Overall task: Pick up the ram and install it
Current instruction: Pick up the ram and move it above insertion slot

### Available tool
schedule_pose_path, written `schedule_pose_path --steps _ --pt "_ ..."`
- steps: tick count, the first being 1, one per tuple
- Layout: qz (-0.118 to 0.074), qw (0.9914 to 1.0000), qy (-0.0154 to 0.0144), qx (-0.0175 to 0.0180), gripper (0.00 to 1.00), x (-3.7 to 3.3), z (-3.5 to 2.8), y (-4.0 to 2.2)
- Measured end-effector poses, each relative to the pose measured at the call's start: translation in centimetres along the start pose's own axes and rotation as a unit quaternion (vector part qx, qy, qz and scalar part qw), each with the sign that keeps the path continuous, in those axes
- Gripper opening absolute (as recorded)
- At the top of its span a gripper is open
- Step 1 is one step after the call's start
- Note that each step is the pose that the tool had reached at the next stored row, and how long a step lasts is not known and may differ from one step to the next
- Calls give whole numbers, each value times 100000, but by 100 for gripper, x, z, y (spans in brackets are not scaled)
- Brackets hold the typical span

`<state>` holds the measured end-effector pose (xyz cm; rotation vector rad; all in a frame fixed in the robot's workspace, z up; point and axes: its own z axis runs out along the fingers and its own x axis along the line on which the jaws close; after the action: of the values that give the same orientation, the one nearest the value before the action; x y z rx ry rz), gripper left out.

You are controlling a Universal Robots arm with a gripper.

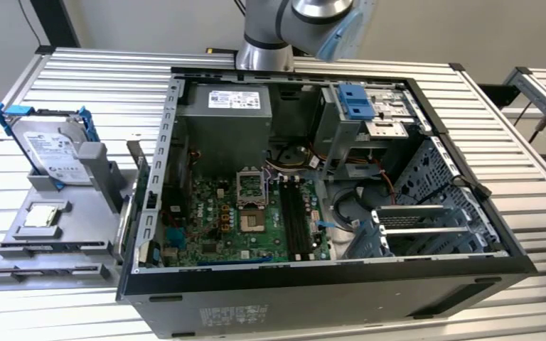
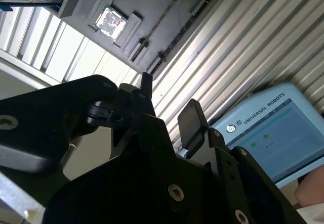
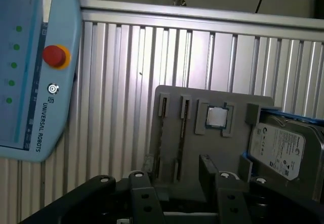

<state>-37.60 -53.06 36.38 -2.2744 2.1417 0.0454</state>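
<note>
Slatted table (image 1: 93,71), open computer case (image 1: 349,291) in the exterior view; end effector (image 2: 169,95) (image 3: 172,169) apart, empty, in both wrist views.

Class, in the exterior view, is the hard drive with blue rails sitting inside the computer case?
No, the hard drive stands in the grey holder outside the computer case.

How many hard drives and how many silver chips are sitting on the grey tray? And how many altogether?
hard drive: 1
silver chip: 1
Total on the tray: 2
</note>
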Motion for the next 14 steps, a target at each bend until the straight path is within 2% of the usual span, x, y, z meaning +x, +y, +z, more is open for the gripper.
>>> schedule_pose_path --steps 6,14 --pt "1070 99994 67 30 100 2 46 0" --pt "1162 99993 69 31 100 5 134 0"
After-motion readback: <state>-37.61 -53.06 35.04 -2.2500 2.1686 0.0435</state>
